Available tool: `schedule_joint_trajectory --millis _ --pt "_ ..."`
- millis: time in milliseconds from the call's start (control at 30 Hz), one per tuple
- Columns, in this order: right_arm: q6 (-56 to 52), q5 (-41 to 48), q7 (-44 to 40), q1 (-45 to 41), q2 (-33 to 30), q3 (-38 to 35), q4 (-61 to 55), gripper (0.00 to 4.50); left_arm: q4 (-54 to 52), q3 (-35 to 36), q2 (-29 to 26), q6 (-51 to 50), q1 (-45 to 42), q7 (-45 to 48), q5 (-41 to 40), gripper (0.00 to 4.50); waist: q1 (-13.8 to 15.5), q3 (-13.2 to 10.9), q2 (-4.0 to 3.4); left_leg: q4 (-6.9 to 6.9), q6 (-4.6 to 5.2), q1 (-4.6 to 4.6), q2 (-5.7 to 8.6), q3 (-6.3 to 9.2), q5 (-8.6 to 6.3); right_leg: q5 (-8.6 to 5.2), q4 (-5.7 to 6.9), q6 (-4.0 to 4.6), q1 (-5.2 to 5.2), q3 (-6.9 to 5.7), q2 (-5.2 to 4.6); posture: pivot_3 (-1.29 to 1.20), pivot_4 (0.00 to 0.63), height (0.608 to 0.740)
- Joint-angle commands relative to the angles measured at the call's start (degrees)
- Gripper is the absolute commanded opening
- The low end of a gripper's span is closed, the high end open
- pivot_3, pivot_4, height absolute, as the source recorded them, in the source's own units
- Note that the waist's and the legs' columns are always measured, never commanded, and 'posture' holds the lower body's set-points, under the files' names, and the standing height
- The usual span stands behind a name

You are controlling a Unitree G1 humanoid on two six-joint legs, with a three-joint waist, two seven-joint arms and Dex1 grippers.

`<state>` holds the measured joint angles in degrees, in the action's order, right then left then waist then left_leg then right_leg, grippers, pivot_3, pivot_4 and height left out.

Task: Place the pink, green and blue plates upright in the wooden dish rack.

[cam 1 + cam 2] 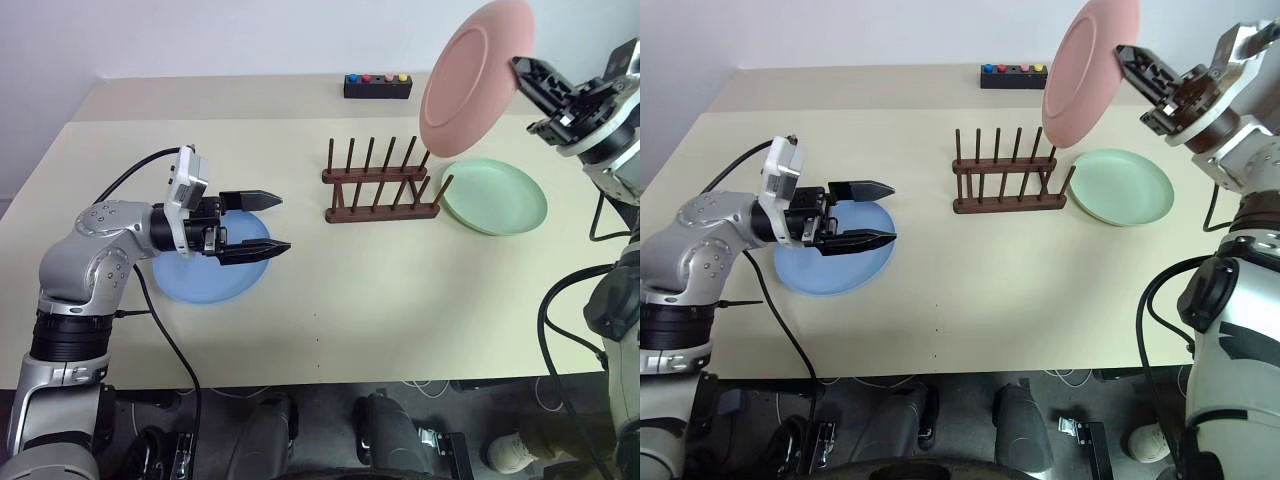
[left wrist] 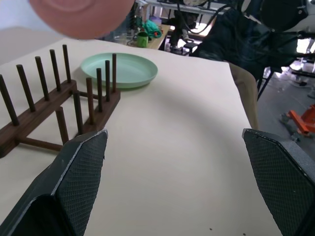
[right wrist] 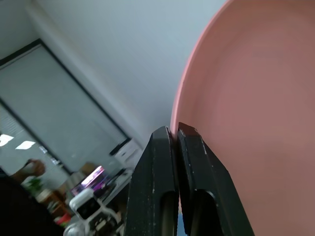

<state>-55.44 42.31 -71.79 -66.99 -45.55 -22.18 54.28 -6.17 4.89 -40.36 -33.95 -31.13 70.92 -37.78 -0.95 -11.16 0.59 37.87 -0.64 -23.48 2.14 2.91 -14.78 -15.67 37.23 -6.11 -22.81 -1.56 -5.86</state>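
Overhead, the right gripper [image 1: 520, 68] is clamped on the rim of the pink plate [image 1: 475, 75], held on edge in the air above the right end of the wooden dish rack [image 1: 380, 185]. The green plate [image 1: 495, 196] lies flat just right of the rack, the blue plate [image 1: 212, 258] flat at near left under the left gripper [image 1: 265, 225], whose fingers stand wide apart and hold nothing. A black button box [image 1: 377, 86] sits at the table's far edge.

From the left wrist, the rack's pegs are empty, and bare table lies open on its near side.

From the right wrist, the fingers [image 3: 165, 162] pinch only a thin bite of the pink rim. That shallow grip could let the plate swivel or slip on the descent; its lower edge might also strike a peg top or nudge the green plate, which crowds the rack's right end.
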Motion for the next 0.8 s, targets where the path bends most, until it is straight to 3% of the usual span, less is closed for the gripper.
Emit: schedule_joint_trajectory --millis 33,800 --pt "3.1 -1.9 -4.5 -3.4 -0.5 0.7 2.0 0.04 -3.0 2.4 -1.3 -0.6 0.5 -0.7 -1.8 4.5 0.0 0.0 0.0 0.0 0.0 0.0 0.0 0.0 0.0 0.0 0.0 0.0 0.0 0.0 0.0 0.0 0.15 0.74" --pt "10.9 -10.9 -10.4 -3.9 -1.9 2.3 6.8 0.04 -4.2 2.1 -2.0 -1.1 1.1 -1.4 -2.9 4.5 0.0 0.0 -0.03 0.0 -0.02 0.0 0.02 -0.02 0.01 0.0 0.0 0.0 -0.02 0.01 0.01 0.0 0.15 0.74"
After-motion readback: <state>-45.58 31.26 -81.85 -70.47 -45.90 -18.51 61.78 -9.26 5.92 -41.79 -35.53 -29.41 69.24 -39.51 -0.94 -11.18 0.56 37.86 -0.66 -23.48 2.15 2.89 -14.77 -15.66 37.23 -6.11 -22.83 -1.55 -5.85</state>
